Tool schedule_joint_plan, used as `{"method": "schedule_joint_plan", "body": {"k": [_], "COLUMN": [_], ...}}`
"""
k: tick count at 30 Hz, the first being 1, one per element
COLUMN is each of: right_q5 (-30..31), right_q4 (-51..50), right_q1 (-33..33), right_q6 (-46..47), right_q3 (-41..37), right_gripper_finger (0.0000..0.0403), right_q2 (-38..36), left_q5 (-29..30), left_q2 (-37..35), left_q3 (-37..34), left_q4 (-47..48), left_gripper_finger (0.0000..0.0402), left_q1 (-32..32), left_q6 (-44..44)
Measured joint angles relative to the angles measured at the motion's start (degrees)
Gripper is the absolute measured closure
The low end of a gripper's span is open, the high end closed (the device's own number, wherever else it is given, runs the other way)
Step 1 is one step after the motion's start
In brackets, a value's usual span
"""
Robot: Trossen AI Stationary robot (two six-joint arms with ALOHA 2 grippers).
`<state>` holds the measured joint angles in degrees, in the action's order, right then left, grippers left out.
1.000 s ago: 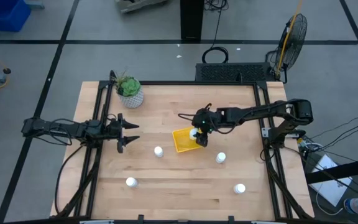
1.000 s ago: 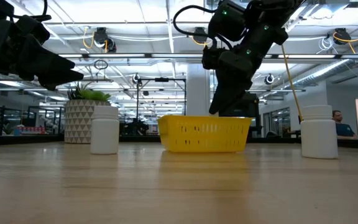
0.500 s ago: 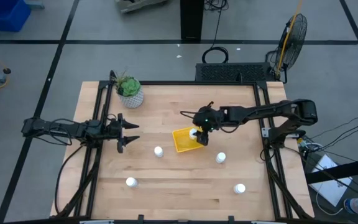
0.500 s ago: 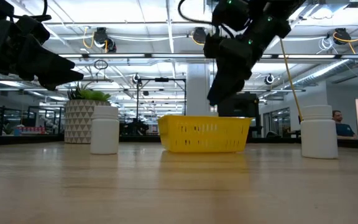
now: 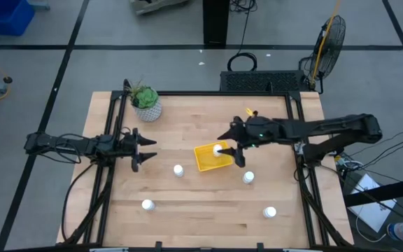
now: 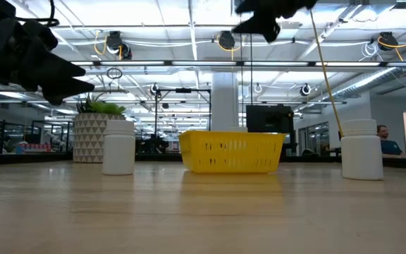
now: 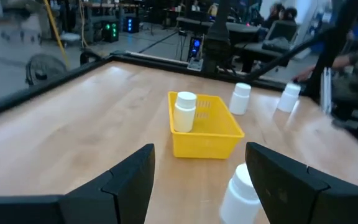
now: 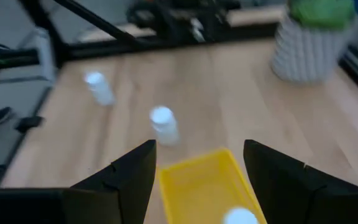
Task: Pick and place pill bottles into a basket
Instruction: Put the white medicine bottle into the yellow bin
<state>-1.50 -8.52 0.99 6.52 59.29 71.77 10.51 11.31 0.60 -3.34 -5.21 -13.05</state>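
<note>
The yellow basket (image 5: 205, 159) sits mid-table, with one white pill bottle (image 5: 217, 148) standing upright inside it near its right end. Other pill bottles stand on their bases on the wood: one (image 5: 178, 170) left of the basket, one (image 5: 248, 178) right of it, and two (image 5: 147, 205) (image 5: 269, 211) nearer the front edge. My right gripper (image 5: 233, 147) hangs open and empty, high above the basket's right end (image 8: 199, 149). My left gripper (image 5: 142, 149) waits open at the table's left side, facing the basket (image 7: 201, 155).
A white speckled plant pot (image 5: 147, 108) stands at the far left corner. Black frame rails (image 5: 296, 150) run along the table's left and right edges. Bare wood lies in front of the basket between the bottles.
My right gripper has risen well clear of the basket, drawn a little toward the table's right edge, and tipped from pointing steeply down to nearer level. The bottle in the basket has stayed upright where it was.
</note>
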Motion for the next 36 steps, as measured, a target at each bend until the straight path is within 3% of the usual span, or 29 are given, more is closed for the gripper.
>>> {"method": "schedule_joint_plan", "body": {"k": [7, 12, 20, 27, 36], "right_q5": [2.2, 5.0, 7.6, 12.3, 12.2], "right_q4": [0.2, -1.8, -2.6, -2.5, -1.9], "right_q1": [2.3, 2.3, 2.0, 2.0, 2.0], "right_q6": [-1.4, -2.9, -4.7, -7.3, -7.4], "right_q3": [0.0, 0.0, -0.1, 0.0, -0.1], "right_gripper_finger": [0.0170, 0.0170, 0.0170, 0.0170, 0.0170], "right_q2": [-2.3, -1.7, -1.7, -1.9, -3.3], "left_q5": [-1.7, -1.5, -3.7, -10.2, -12.1], "left_q2": [0.0, 3.6, 24.8, 46.0, 57.0], "left_q3": [0.5, 6.3, 22.7, 35.7, 40.1], "left_q4": [-0.4, 6.0, 16.7, 22.8, 23.3], "left_gripper_finger": [0.0144, 0.0144, 0.0144, 0.0144, 0.0144], "left_q1": [0.0, 0.0, 0.0, -0.9, -2.0], "left_q6": [-4.1, -6.2, -4.4, 3.0, 5.3]}}
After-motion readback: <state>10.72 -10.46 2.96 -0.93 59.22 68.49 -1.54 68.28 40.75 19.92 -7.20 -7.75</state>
